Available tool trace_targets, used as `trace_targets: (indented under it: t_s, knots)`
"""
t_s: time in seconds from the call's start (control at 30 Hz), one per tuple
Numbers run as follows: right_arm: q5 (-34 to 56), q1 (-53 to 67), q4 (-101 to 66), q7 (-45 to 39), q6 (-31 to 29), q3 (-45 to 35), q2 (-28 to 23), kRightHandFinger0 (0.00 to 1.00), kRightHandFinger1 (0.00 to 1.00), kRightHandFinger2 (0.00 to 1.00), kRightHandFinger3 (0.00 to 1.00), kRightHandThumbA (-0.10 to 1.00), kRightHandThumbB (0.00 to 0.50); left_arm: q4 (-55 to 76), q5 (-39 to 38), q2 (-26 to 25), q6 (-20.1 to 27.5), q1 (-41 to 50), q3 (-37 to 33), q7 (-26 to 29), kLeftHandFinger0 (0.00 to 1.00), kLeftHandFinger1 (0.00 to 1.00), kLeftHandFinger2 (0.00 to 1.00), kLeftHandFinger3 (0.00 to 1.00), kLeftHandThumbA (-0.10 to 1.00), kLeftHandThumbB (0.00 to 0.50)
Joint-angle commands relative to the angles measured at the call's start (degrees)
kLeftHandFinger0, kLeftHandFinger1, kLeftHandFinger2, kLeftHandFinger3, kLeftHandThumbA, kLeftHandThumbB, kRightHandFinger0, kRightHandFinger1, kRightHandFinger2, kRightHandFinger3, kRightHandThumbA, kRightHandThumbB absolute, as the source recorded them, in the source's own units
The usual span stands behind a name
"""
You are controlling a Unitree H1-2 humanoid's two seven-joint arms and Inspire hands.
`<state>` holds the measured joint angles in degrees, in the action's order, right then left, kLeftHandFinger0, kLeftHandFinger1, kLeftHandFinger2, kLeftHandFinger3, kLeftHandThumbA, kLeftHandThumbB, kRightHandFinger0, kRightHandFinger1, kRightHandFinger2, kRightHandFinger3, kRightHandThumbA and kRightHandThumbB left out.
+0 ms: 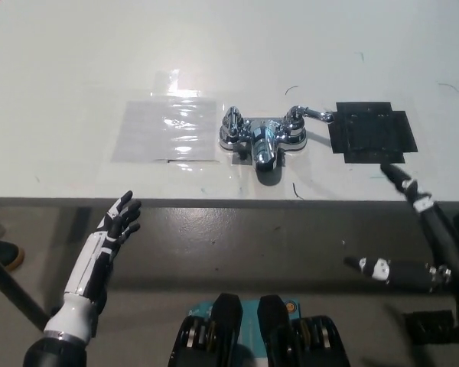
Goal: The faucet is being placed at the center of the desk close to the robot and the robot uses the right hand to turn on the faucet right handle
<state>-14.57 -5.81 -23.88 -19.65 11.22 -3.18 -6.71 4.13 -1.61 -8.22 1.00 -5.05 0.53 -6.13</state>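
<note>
Faucet (264, 134): centre of frame, on table (61, 84)
Right hand (432, 254): lower right, fingers spread, empty
Left hand (115, 229): lower left, fingers apart, empty

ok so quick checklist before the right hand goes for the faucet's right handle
1. Faucet central, near desk front edge: ok.
2. Right handle free, lever pointing toward the black tape patch: ok.
3. Right hand open, fingers apart: ok.
4. Right hand on the handle: not ok, it is at the desk's front edge, apart from the faucet.
5. Left hand clear, lower left below the desk edge: ok.
6. Faucet fixed to the desk: cannot tell.
</note>
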Motion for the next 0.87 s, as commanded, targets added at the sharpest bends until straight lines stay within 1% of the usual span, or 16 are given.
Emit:
trace_targets:
  t_s: [0.0,0.07,0.1,0.13,0.17,0.23,0.3,0.33,0.37,0.4,0.43,0.47,0.5,0.6,0.7,0.83]
  knots:
    - [15.0,1.66,0.85,6.28,-18.53,-2.72,5.59,1.0,1.0,1.0,1.0,1.0,0.352,0.93,-1.91,-1.53,2.06,-3.7,0.65,-1.55,1.0,1.0,1.0,1.0,1.0,0.131]
    - [13.71,1.95,4.57,6.5,-18.84,-2.75,6.58,1.0,1.0,1.0,1.0,1.0,0.371,0.67,-2.03,-1.42,2.49,-3.77,0.69,-1.47,1.0,1.0,1.0,1.0,1.0,0.131]
    - [12.85,2.15,6.31,6.61,-19.64,-2.5,6.67,1.0,1.0,1.0,1.0,1.0,0.339,0.73,-2.11,-1.34,2.38,-3.66,0.72,-1.4,1.0,1.0,1.0,1.0,1.0,0.133]
    - [12.0,2.09,8.88,6.69,-21.5,-2.25,6.57,1.0,1.0,1.0,1.0,1.0,0.279,0.72,-2.1,-1.37,2.41,-3.64,0.7,-1.41,1.0,1.0,1.0,1.0,1.0,0.128]
    - [11.52,1.95,10.08,6.75,-22.04,-2.19,6.44,1.0,1.0,1.0,1.0,1.0,0.248,0.68,-2.09,-1.38,2.52,-3.65,0.7,-1.41,1.0,1.0,1.0,1.0,1.0,0.12]
    - [10.95,0.44,15.86,7.19,-22.91,-2.46,6.48,1.0,1.0,1.0,1.0,1.0,0.225,0.83,-2.27,-1.5,2.24,-3.77,0.78,-1.45,1.0,1.0,1.0,1.0,1.0,0.13]
    - [11.81,-0.06,17.97,7.03,-21.42,-2.87,6.68,1.0,1.0,1.0,1.0,1.0,0.211,0.9,-2.35,-1.49,2.36,-3.58,0.74,-1.5,1.0,1.0,1.0,1.0,1.0,0.124]
    - [12.74,-0.33,19.42,6.72,-20.27,-3.23,6.79,1.0,1.0,1.0,1.0,1.0,0.188,0.88,-2.43,-1.43,2.26,-3.47,0.69,-1.53,1.0,1.0,1.0,1.0,1.0,0.125]
    - [13.3,-0.72,21.71,6.6,-20.34,-3.52,6.73,1.0,1.0,1.0,1.0,1.0,0.166,1.02,-2.32,-1.3,2.12,-3.1,0.6,-1.41,1.0,1.0,1.0,1.0,1.0,0.121]
    - [13.62,-0.88,22.8,6.51,-20.43,-3.62,6.7,1.0,1.0,1.0,1.0,1.0,0.163,1.04,-2.28,-1.28,2.26,-2.91,0.56,-1.37,1.0,1.0,1.0,1.0,1.0,0.112]
    - [15.06,-1.22,25.51,5.83,-20.75,-4.01,6.74,1.0,1.0,1.0,1.0,1.0,0.149,1.13,-2.04,-1.29,2.49,-2.36,0.48,-1.27,1.0,1.0,1.0,1.0,1.0,0.107]
    - [15.25,-1.0,25.9,5.77,-20.88,-4.03,6.78,1.0,1.0,1.0,1.0,1.0,0.142,1.22,-1.9,-1.3,2.5,-2.01,0.38,-1.25,1.0,1.0,1.0,1.0,1.0,0.099]
    - [15.41,-0.33,26.35,5.7,-21.04,-4.04,6.78,1.0,1.0,1.0,1.0,1.0,0.147,1.29,-1.72,-1.22,2.64,-1.24,0.17,-1.23,1.0,1.0,1.0,1.0,1.0,0.099]
    - [15.79,0.91,26.64,5.46,-21.03,-3.79,6.61,1.0,1.0,1.0,1.0,1.0,0.159,0.87,-2.0,-1.12,3.41,-0.21,-0.01,-1.41,1.0,1.0,1.0,1.0,1.0,0.105]
    - [16.01,2.09,27.07,5.38,-21.91,-3.18,6.5,1.0,1.0,1.0,1.0,1.0,0.147,1.09,-2.03,-1.05,3.18,0.88,0.09,-1.15,1.0,1.0,1.0,1.0,1.0,0.112]
    - [15.8,2.95,27.32,5.68,-22.95,-2.77,6.21,1.0,1.0,1.0,1.0,1.0,0.153,1.08,-2.19,-1.04,3.46,1.7,0.07,-1.19,1.0,1.0,1.0,1.0,1.0,0.111]
